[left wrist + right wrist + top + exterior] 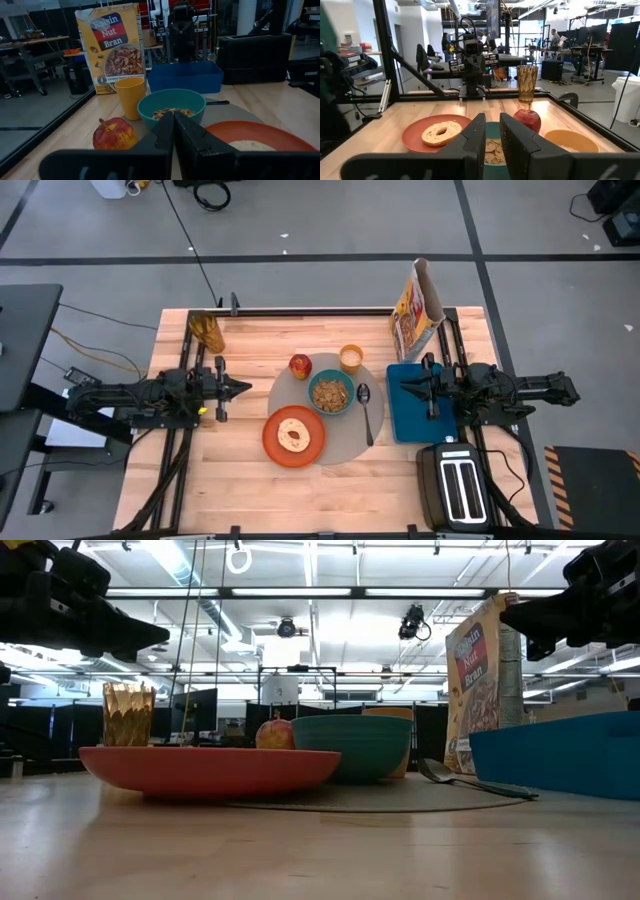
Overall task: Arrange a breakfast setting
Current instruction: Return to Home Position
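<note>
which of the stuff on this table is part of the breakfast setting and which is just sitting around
Breakfast setting: grey placemat, orange plate, bagel on the plate, teal bowl of cereal, spoon, apple, yellow cup.
Just lying about: cereal box, blue tray, black toaster, amber glass.

The left arm (150, 393) and right arm (512, 388) stretch level, pointing at each other — the left hand (243, 388) with fingers pressed together, the right hand (404, 387) with fingers a sliver apart.
</note>
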